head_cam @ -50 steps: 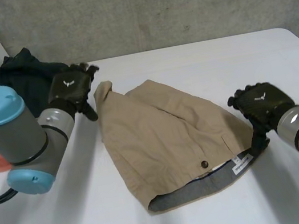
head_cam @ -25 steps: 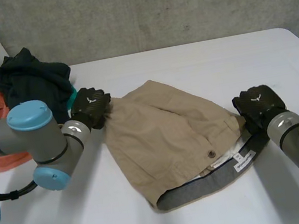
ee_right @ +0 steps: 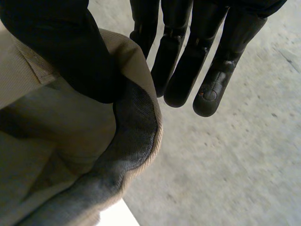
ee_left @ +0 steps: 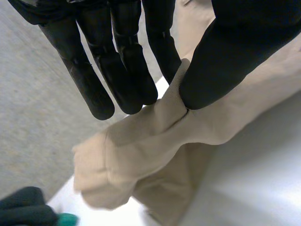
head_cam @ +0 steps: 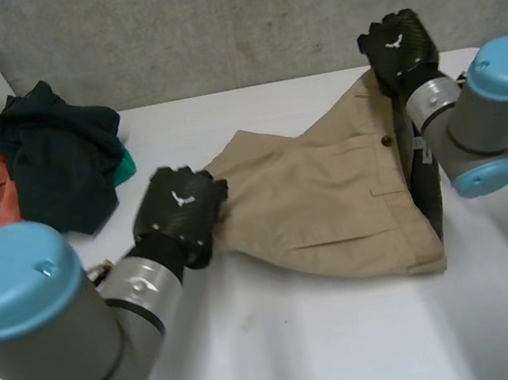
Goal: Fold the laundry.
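left hand [head_cam: 179, 213]: thumb and fingers pinching a leg end of the khaki shorts [head_cam: 335, 200] | right hand [head_cam: 396, 45]: raised, clamped on the grey-lined waistband | shorts: stretched between both hands over the white table [head_cam: 291, 341] | pile of dark clothes [head_cam: 56, 156]: at the table's far left corner

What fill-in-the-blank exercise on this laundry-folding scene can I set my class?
1. The right hand pinches the khaki shorts by their grey-lined ____.
2. The left hand pinches the shorts at a ____ end.
3. The heap of dark clothes lies on the robot's ____ side.
Missing words: waistband; leg; left.
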Controlling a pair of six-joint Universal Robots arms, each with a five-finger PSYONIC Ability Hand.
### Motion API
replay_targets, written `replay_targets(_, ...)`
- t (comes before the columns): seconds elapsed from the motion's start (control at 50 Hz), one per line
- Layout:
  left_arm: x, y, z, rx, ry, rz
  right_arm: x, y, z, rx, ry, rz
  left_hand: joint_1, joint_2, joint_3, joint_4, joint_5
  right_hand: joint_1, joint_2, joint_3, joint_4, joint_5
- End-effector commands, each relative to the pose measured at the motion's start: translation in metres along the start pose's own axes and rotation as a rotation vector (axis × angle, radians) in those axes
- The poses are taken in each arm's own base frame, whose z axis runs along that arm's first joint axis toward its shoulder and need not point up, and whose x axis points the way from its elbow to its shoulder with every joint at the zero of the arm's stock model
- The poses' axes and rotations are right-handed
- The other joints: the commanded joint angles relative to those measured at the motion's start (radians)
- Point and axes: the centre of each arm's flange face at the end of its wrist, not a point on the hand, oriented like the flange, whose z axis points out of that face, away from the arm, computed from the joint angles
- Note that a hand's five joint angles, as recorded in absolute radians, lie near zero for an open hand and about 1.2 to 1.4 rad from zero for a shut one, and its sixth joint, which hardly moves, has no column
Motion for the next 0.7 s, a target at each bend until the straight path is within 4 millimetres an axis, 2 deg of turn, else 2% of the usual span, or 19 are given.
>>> replay_targets(0.02, 0.018, 0.017, 0.006, -0.086, -0.044, -0.022, -0.027, 0.018, -0.006, -0.012, -0.055, 0.013, -0.809, -0.869, -0.865, -0.87, -0.835, -0.794, -0.973, -0.987, -0.993, -0.962)
replay_targets(0.04, 0.017, 0.017, 0.007, -0.088, -0.051, -0.02, -0.027, 0.019, -0.008, -0.025, -0.052, 0.014, -0.866, -0.926, -0.922, -0.927, -0.892, -0.813, -0.992, -1.006, -1.012, -0.981)
replay_targets(0.1, 0.012, 0.015, 0.01, -0.086, -0.073, -0.027, -0.012, 0.009, -0.014, -0.064, 0.001, 0.012, -0.887, -0.947, -0.943, -0.948, -0.913, -0.813, -0.992, -1.006, -1.012, -0.981)
replay_targets(0.14, 0.008, 0.016, 0.01, -0.087, -0.082, -0.028, 0.005, -0.006, -0.022, -0.098, 0.036, 0.011, -0.89, -0.95, -0.946, -0.951, -0.916, -0.813, -0.992, -1.006, -1.012, -0.981)
replay_targets(0.2, 0.003, 0.015, 0.009, -0.088, -0.096, -0.027, 0.016, -0.018, -0.033, -0.149, 0.03, 0.013, -0.89, -0.95, -0.946, -0.951, -0.916, -0.813, -0.992, -1.006, -1.012, -0.981)
replay_targets(0.26, -0.004, 0.009, 0.001, -0.082, -0.111, -0.033, 0.03, -0.025, -0.055, -0.261, -0.015, 0.024, -0.89, -0.95, -0.946, -0.951, -0.916, -0.813, -0.992, -1.006, -1.012, -0.981)
replay_targets(0.28, -0.005, 0.009, -0.001, -0.083, -0.11, -0.035, 0.037, -0.03, -0.068, -0.328, -0.043, 0.033, -0.893, -0.953, -0.949, -0.954, -0.919, -0.813, -0.992, -1.006, -1.012, -0.981)
replay_targets(0.32, -0.006, 0.01, -0.007, -0.089, -0.106, -0.035, 0.04, -0.034, -0.079, -0.385, -0.07, 0.044, -0.895, -0.956, -0.952, -0.957, -0.922, -0.813, -0.992, -1.006, -1.012, -0.981)
replay_targets(0.36, -0.009, 0.012, -0.009, -0.095, -0.113, -0.032, 0.04, -0.038, -0.101, -0.486, -0.124, 0.076, -0.895, -0.956, -0.952, -0.957, -0.922, -0.813, -0.992, -1.006, -1.012, -0.981)
replay_targets(0.4, -0.012, 0.012, -0.009, -0.094, -0.122, -0.032, 0.039, -0.039, -0.112, -0.543, -0.152, 0.096, -0.895, -0.956, -0.952, -0.957, -0.922, -0.813, -0.992, -1.006, -1.012, -0.981)
replay_targets(0.42, -0.014, 0.013, -0.008, -0.096, -0.129, -0.033, 0.036, -0.038, -0.126, -0.605, -0.188, 0.12, -0.895, -0.956, -0.952, -0.957, -0.922, -0.813, -0.992, -1.006, -1.012, -0.981)
replay_targets(0.54, -0.035, 0.028, 0.003, -0.12, -0.117, -0.044, 0.022, -0.043, -0.166, -0.665, -0.287, 0.166, -0.857, -0.918, -0.914, -0.919, -0.884, -0.794, -0.974, -0.988, -0.994, -0.963)
replay_targets(0.6, -0.032, 0.035, 0.004, -0.134, -0.09, -0.048, 0.012, -0.041, -0.178, -0.652, -0.34, 0.191, -0.802, -0.862, -0.858, -0.863, -0.828, -0.744, -0.924, -0.937, -0.943, -0.912)
replay_targets(0.7, -0.021, 0.061, 0.003, -0.224, -0.04, -0.054, -0.004, -0.033, -0.189, -0.629, -0.394, 0.215, -0.734, -0.795, -0.791, -0.796, -0.761, -0.677, -0.856, -0.87, -0.876, -0.845)
